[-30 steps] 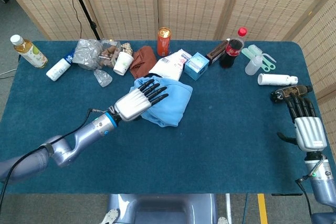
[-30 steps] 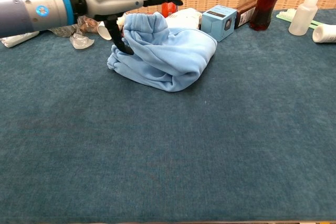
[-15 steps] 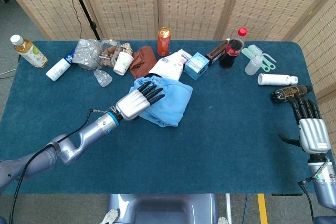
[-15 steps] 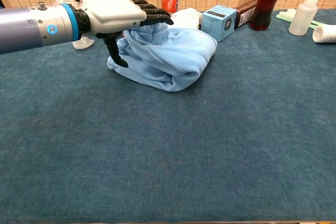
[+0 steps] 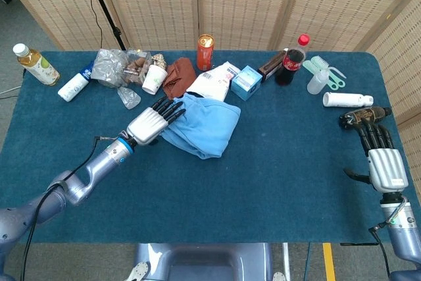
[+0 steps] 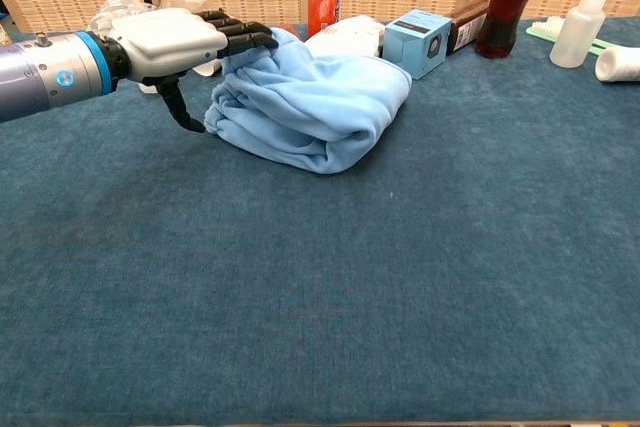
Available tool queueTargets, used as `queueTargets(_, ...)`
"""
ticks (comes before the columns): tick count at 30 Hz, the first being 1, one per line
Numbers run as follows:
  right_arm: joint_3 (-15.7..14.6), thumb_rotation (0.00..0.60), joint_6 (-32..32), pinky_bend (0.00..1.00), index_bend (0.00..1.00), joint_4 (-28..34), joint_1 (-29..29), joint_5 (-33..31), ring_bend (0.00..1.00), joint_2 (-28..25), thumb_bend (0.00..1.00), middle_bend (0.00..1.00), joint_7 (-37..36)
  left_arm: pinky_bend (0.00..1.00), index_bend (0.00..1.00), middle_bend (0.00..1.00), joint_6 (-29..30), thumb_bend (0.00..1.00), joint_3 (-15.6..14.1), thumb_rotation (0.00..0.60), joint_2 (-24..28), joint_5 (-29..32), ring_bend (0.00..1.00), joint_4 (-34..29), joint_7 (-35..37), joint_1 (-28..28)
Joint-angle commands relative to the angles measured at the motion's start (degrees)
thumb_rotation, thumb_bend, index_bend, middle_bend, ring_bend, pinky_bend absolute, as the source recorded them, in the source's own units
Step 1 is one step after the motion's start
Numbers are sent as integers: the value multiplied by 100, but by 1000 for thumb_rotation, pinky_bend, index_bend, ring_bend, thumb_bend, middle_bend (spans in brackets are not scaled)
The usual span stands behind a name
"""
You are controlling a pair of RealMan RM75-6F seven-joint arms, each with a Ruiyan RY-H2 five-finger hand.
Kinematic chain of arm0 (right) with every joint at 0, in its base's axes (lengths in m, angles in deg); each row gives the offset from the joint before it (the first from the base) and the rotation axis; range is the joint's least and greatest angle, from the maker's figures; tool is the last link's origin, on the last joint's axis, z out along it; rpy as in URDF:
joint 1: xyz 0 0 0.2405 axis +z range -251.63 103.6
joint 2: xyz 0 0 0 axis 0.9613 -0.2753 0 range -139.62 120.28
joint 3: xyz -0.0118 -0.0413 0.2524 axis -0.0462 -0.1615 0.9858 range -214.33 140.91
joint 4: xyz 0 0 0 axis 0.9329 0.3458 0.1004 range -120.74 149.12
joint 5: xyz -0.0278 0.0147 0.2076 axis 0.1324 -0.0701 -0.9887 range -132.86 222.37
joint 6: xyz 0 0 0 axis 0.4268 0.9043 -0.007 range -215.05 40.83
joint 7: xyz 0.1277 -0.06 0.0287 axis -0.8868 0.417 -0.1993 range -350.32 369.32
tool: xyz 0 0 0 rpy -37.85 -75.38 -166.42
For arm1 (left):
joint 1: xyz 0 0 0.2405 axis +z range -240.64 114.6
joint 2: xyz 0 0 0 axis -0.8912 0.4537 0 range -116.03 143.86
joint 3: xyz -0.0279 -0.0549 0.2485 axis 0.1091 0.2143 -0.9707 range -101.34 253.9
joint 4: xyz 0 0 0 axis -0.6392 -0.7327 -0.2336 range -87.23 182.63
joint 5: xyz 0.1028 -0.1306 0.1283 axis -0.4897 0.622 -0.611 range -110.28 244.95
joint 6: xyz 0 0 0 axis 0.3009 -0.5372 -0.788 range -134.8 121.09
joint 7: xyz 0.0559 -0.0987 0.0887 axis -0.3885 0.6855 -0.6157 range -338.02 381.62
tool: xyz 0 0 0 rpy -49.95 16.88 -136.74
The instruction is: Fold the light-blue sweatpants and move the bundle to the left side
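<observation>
The light-blue sweatpants [image 5: 205,124] lie folded into a rumpled bundle [image 6: 315,105] near the middle of the blue table, a little toward the back. My left hand [image 5: 150,124] is at the bundle's left edge. Its dark fingers [image 6: 240,37] lie stretched over the top left corner of the cloth, and the thumb [image 6: 180,112] hangs down just beside the bundle without pinching it. My right hand [image 5: 383,157] is held up above the far right edge of the table with fingers apart and nothing in it. The chest view does not show it.
Along the back stand a tea bottle [image 5: 36,64], a plastic bag [image 5: 112,67], a paper cup [image 5: 154,78], a brown cloth [image 5: 179,76], an orange can [image 5: 205,52], a blue box [image 5: 246,82] and a cola bottle [image 5: 293,59]. A white tube [image 5: 347,99] lies near my right hand.
My left hand has slid left and down, from over the top of the bundle to its left edge. The bundle's raised flap has settled. The right hand has barely moved.
</observation>
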Motion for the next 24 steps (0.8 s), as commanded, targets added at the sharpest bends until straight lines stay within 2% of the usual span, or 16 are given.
queueTargets(1, 24, 600, -5, 0, 0, 15, -20, 22, 0, -10, 0, 0, -10, 0, 0, 0, 196, 0, -51, 600, -372, -65, 0, 471, 200, -28)
queueTargets(9, 70, 600, -42, 0, 0, 77, -85, 71, 0, -59, 0, 0, -51, 0, 0, 0, 126, 0, -201, 600, -610, -130, 0, 766, 380, -104)
queueTargets(24, 139, 600, -8, 0, 0, 127, -127, 150, 0, -91, 0, 0, -101, 0, 0, 0, 16, 0, -157, 600, -1117, 20, 0, 1401, 459, -251)
